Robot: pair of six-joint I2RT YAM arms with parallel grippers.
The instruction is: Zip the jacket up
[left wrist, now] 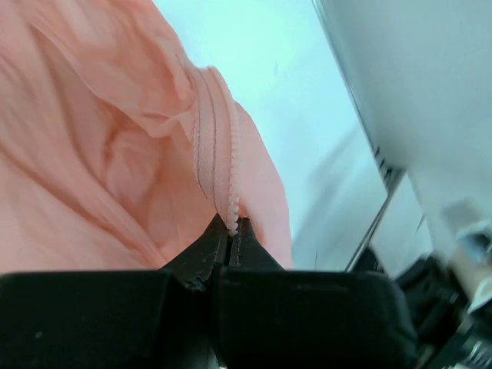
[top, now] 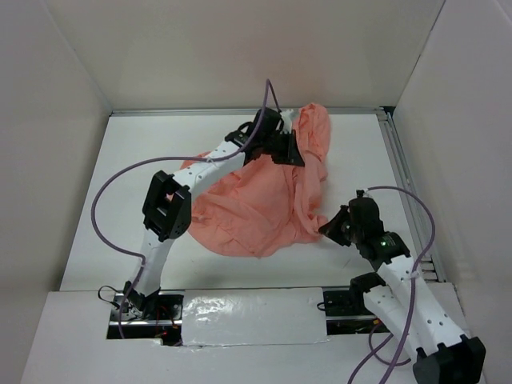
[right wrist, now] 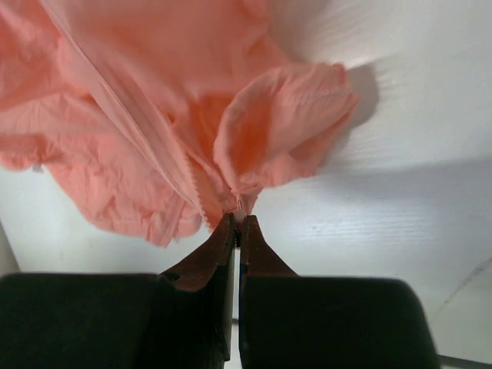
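With the jacket (top: 256, 210) bunched on the tabletop (top: 136, 168) toward its far edge, my left claw (left wrist: 233, 231) clenches its zipper teeth (left wrist: 230, 181), my right claw (right wrist: 237, 225) pinches its near edge; I judge zipping unstarted.

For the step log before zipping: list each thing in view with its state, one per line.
jacket: crumpled on the table, pinched at two spots.
zipper: teeth bare, unjoined where visible.
left gripper: shut on the jacket's zipper edge.
right gripper: shut on the jacket's edge.
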